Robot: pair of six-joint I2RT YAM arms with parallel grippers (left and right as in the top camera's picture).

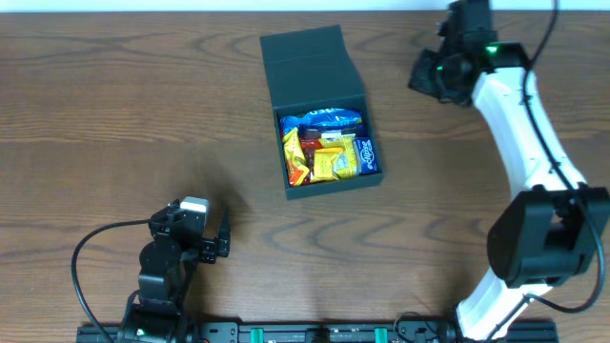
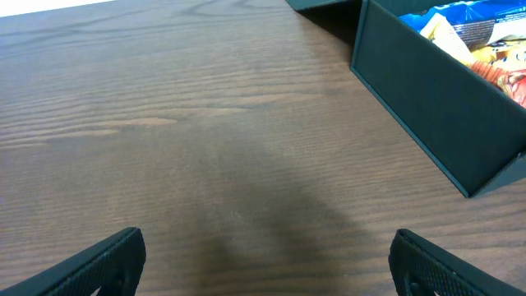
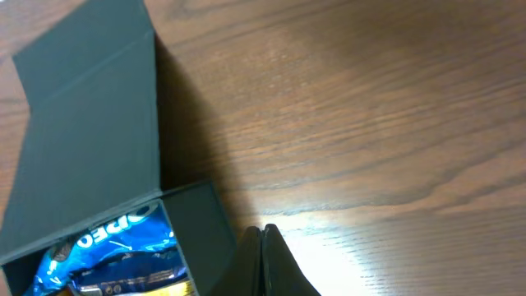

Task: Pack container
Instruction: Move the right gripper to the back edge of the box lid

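Brown wood-grain table [image 1: 95, 114] filling the overhead view. Along the right side, a white-and-black right arm [image 1: 522, 133], rising from the near edge and reaching toward the far right corner.

Near the table's middle, a little toward the far side, a square matte dark teal-black cardboard container [image 1: 313, 65]. Standing open, its hinged flap lid swung back on the far side.

At the near left, a smaller black left arm [image 1: 162, 262], well apart from the container.

Inside the container, tightly packed snack packets:
- a blue Oreo packet [image 1: 329, 119] along the far wall
- yellow packets [image 1: 334, 164] in the middle
- a red-orange packet [image 1: 307, 145] beside them
- another blue packet [image 1: 368, 157] against the right wall

Right gripper [image 3: 263, 247] with black fingertips pressed together and nothing between them. Set above bare wood to the right of the container, with the lid and Oreo packet visible in the right wrist view.

Left gripper [image 2: 267, 267] with dark fingers [image 2: 107, 263] spread wide apart, holding nothing. Only bare wood between them, with the container's dark side wall ahead and to the right.
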